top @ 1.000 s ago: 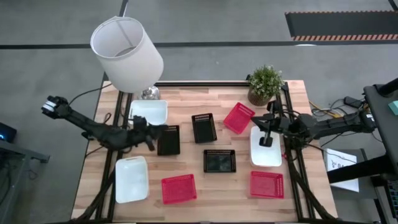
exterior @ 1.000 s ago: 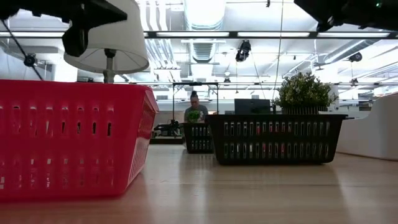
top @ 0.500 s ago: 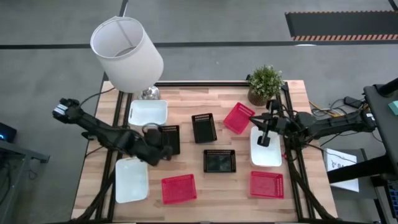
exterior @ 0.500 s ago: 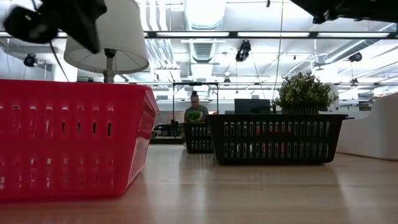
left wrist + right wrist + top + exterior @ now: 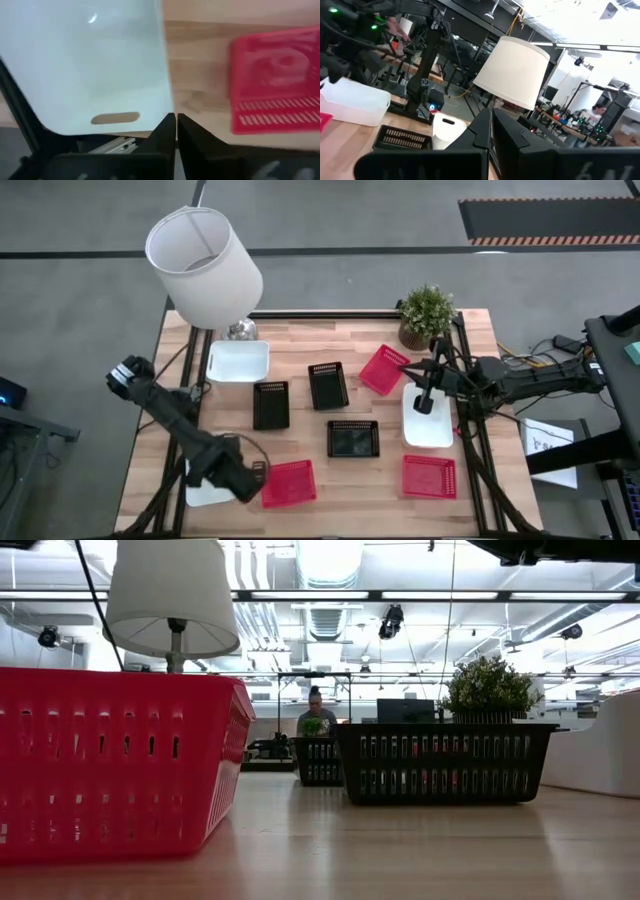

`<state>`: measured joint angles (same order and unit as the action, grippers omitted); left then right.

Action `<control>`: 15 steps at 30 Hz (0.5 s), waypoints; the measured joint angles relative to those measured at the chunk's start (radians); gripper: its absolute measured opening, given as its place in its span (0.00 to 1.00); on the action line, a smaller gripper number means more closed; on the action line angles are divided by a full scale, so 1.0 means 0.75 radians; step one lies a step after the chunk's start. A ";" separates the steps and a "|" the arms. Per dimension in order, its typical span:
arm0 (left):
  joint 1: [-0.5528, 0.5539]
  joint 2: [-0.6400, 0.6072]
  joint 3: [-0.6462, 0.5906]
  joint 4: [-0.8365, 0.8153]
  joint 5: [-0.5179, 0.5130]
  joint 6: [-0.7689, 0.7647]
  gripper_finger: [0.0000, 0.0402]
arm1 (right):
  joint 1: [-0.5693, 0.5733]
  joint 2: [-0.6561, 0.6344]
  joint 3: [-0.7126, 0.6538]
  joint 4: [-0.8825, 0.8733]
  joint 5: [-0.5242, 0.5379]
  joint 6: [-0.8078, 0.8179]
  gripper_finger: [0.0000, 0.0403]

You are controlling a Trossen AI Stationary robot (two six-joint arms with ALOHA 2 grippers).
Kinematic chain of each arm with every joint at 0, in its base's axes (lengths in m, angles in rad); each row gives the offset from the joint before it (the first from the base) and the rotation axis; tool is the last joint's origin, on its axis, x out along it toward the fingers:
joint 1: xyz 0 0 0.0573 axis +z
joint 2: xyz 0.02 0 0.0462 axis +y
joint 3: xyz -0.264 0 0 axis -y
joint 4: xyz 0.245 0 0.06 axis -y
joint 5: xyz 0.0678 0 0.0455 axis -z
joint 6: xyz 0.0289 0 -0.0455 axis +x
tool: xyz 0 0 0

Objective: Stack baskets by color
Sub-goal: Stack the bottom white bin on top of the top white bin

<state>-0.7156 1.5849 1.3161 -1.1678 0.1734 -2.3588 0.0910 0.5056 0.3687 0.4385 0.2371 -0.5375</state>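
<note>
Hovering closed, left pincer (image 5: 175, 122) tops white basket (image 5: 85, 65) beside red basket (image 5: 275, 85).

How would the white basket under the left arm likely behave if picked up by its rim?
The white basket looks like smooth, glossy moulded plastic, so probably stiff but somewhat slippery. Being shallow and empty, it is likely light. Its handle slot suggests a surer hold.

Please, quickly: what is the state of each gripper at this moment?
Left gripper: closed, holding nothing, above the near-left white basket.
Right gripper: closed, holding nothing, above the white basket on the right.
</note>
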 joint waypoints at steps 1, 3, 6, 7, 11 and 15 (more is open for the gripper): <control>-0.021 0.005 -0.008 0.000 0.000 -0.039 0.00 | 0.000 0.000 0.000 0.000 0.000 -0.004 0.02; -0.037 0.022 -0.017 -0.004 0.001 -0.056 0.00 | 0.000 0.000 0.001 0.000 0.000 -0.014 0.02; -0.034 0.034 -0.037 -0.002 -0.026 -0.053 0.00 | 0.000 0.000 0.000 0.000 -0.001 -0.030 0.02; -0.034 0.033 -0.047 -0.003 -0.061 -0.047 0.00 | 0.000 0.000 0.000 0.000 -0.001 -0.030 0.02; -0.033 0.019 -0.089 0.009 -0.177 -0.013 0.06 | 0.000 0.000 0.000 -0.002 -0.001 -0.022 0.02; -0.032 0.011 -0.143 0.010 -0.160 -0.012 0.17 | 0.000 0.000 0.000 -0.033 -0.001 -0.017 0.02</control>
<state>-0.7395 1.5929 1.2089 -1.1605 0.0532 -2.3676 0.0910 0.5056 0.3691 0.4140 0.2367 -0.5499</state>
